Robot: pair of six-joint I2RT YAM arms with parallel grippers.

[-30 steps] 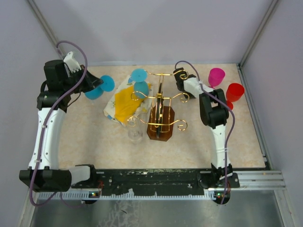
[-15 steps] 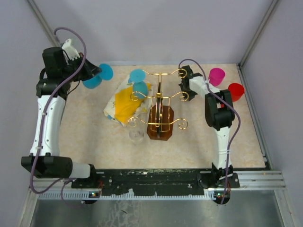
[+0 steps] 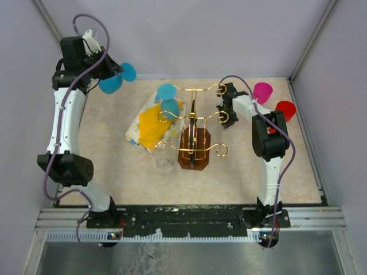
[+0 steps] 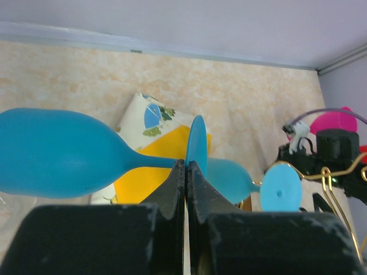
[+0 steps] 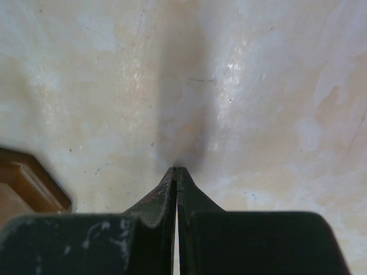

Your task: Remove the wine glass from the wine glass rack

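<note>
Left end effector (image 4: pixel 186 167) grips blue wine glass (image 4: pixel 63 153) by its foot, stem sideways, bowl leftward

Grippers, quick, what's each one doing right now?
Left gripper: closed, holding the blue wine glass by its foot.
Right gripper: closed, holding nothing.

Bright, even light from overhead — shadows soft, the top view sharp throughout. In the right wrist view the table (image 5: pixel 241 63) shows pale glare and a smudged shadow just beyond the right gripper (image 5: pixel 176 169); nearest the lens, its dark body blurs.
</note>
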